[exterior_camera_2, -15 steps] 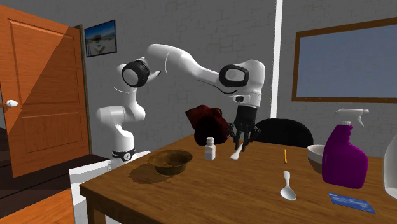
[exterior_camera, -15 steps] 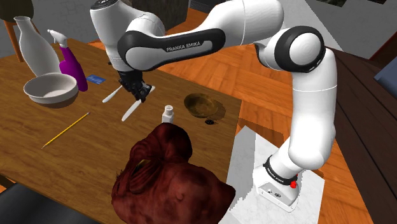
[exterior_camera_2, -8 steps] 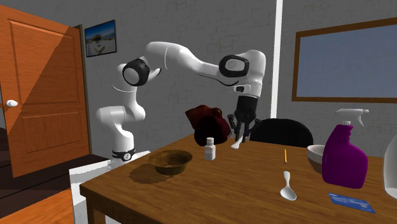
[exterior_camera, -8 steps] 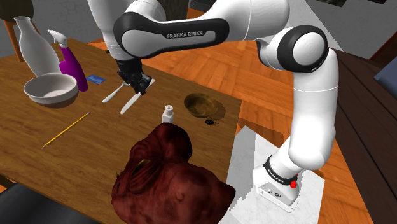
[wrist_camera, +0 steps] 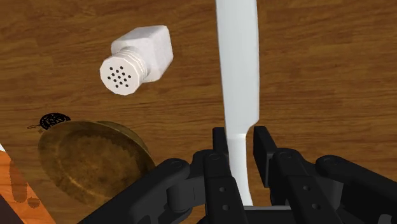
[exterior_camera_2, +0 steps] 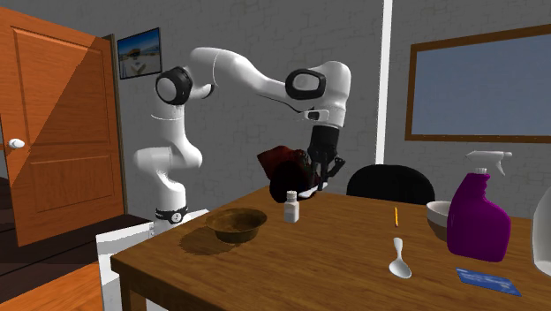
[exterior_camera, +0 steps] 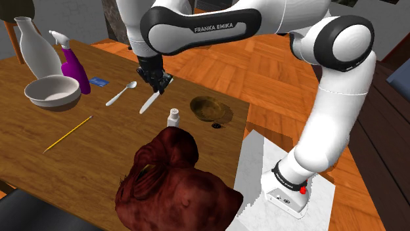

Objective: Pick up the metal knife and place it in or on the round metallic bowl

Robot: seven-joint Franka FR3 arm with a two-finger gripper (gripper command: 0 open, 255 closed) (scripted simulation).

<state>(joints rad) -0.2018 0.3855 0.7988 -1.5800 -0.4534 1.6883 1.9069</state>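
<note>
- Brown wooden bench (exterior_camera: 39, 164): carries every item.
- White Franka arm (exterior_camera: 217, 29): arched over the bench, higher than a second ago.
- Round brownish metallic bowl (exterior_camera: 210, 108): empty, awaiting the knife.
- Black two-finger hand (wrist_camera: 240, 137): clamped on one end of the knife for carrying.
- Plain white knife (wrist_camera: 237, 63): hangs above the bench, lifted and carried nearer the bowl.
- White shaker (exterior_camera: 173, 118): upright just beside the bowl.

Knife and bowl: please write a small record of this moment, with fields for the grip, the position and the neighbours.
knife: white, clasped at its handle end
gripper: shut on the knife
position: held in the air above the table
bowl: brownish, round, empty, on the table, to one side of the blade
neighbour: white shaker upright on the table beside the bowl
</note>
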